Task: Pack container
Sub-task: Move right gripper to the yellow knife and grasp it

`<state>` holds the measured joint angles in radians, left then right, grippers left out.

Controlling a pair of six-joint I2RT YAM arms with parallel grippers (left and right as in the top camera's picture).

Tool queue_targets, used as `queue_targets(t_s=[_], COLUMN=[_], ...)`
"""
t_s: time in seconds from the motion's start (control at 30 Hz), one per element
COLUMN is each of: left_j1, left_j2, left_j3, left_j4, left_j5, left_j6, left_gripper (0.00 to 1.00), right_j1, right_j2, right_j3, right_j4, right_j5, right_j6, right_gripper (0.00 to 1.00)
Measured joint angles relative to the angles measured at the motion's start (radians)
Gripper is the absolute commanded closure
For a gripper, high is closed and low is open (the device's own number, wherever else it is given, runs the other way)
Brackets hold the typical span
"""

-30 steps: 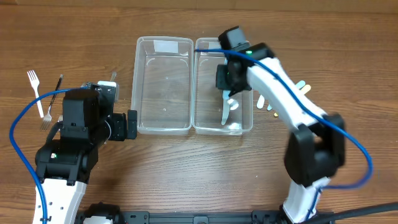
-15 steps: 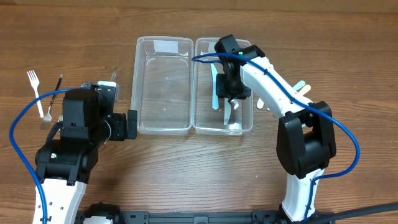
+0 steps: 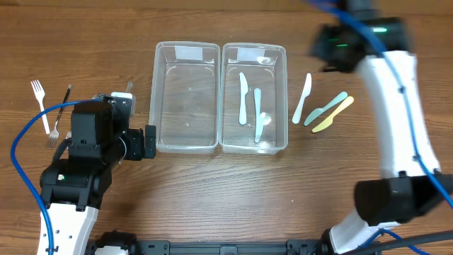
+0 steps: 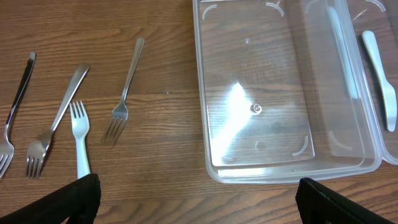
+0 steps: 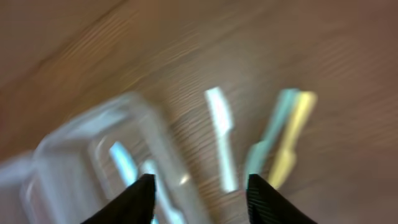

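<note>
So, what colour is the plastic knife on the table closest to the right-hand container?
It's a white plastic knife, clearest in the overhead view.

right wrist view motion-blurred; left tool (image 4: 199,198) cut off by bottom edge

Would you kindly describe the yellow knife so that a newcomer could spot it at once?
Start at the right container, the clear box holding knives. On the table just right of it lie three knives: the yellow knife is the outermost, alongside the teal knife, with the white knife nearest the box. It alone is yellow.
</note>
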<state>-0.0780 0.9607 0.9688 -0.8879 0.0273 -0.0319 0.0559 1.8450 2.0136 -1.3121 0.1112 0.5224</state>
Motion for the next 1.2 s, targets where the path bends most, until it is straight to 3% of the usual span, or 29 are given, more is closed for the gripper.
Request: queue_targets(t_s=[0.17,0.37,0.6,1.2], left_j1=[0.000,0.000,0.000,0.000], left_j2=[0.000,0.000,0.000,0.000], left_j3=[0.000,0.000,0.000,0.000], left_j4=[0.000,0.000,0.000,0.000], left_j5=[0.000,0.000,0.000,0.000], left_j6=[0.000,0.000,0.000,0.000], left_gripper=[0.00,0.00,0.00,0.00], right_j1=[-0.153,-0.233,-0.247,-0.246], right_j2=[0.031,0.169,0.309,0.344], right_j3=[-0.082,-0.180,-0.193,-0.320], right_j4=[0.021,0.061,0.066,0.154], right_j5=[0.000,-0.014,-0.026,-0.028], right_j6=[0.024,0.005,-0.007,-0.010], right_gripper=[0.39,0.35,0.35,0.35])
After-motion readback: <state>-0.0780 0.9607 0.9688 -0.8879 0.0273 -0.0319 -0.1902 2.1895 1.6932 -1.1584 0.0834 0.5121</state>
